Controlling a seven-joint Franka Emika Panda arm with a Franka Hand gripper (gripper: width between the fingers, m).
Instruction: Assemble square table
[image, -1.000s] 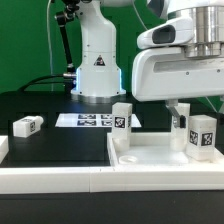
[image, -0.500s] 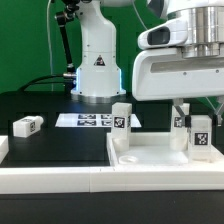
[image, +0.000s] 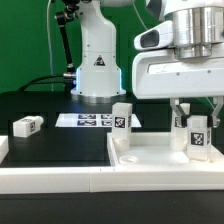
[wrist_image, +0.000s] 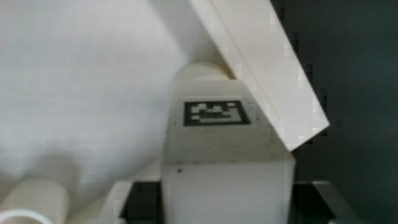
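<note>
Standing upright on the slab (image: 150, 158), one block leg (image: 198, 138) sits clamped between the tool (image: 197, 117) fingers.

We see the slab (image: 150, 165) of the square table, white with a raised rim, lying flat across the lower right of the exterior frame. The first leg (image: 122, 122), a stubby white block with a black-and-white tag, stands upright at the slab's far left corner. The second leg (image: 200, 140) is upright near the right edge of the frame, over the slab, clasped by the gripper (image: 198, 118); we cannot tell whether its base touches. Just behind it, the third leg (image: 181, 124) shows only partly. The fourth leg (image: 27, 125) lies on its side at centre left, well apart from the slab. In the wrist view the second leg (wrist_image: 217, 130) fills the middle, tag toward us, beside the slab's rim (wrist_image: 267, 70).
</note>
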